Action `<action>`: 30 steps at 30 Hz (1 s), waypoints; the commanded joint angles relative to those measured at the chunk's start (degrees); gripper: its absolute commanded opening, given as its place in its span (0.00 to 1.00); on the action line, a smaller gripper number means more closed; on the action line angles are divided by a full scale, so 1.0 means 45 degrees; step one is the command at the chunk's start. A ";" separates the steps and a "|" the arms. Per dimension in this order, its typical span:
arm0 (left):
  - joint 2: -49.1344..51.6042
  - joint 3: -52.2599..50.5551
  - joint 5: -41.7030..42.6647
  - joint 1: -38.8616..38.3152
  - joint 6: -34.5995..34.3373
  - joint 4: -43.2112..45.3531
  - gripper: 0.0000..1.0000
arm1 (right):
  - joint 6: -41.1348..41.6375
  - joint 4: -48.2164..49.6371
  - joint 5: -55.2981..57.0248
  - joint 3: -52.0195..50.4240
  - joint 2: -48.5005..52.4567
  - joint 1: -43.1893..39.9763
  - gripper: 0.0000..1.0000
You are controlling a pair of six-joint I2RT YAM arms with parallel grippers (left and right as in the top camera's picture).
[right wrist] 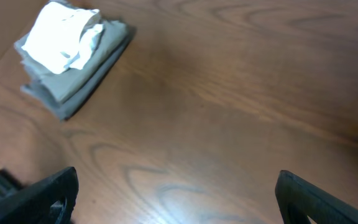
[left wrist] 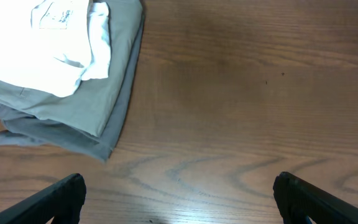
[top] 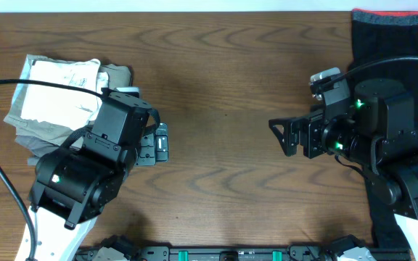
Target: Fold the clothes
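Two grippers (left wrist: pixel 179 202) (right wrist: pixel 176 199), one white T-shirt (top: pixel 56 81), maybe two garments (left wrist: pixel 101 102) beneath

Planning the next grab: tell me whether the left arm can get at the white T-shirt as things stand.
Probably yes: the white T-shirt lies atop the khaki trousers just ahead of the open left fingers, only bare table between.
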 commanded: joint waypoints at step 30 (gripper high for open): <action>0.0039 0.0092 -0.0204 -0.0049 -0.0073 -0.0044 0.98 | -0.0321 1.0642 0.4600 -1.3988 -1.3357 -0.3366 0.99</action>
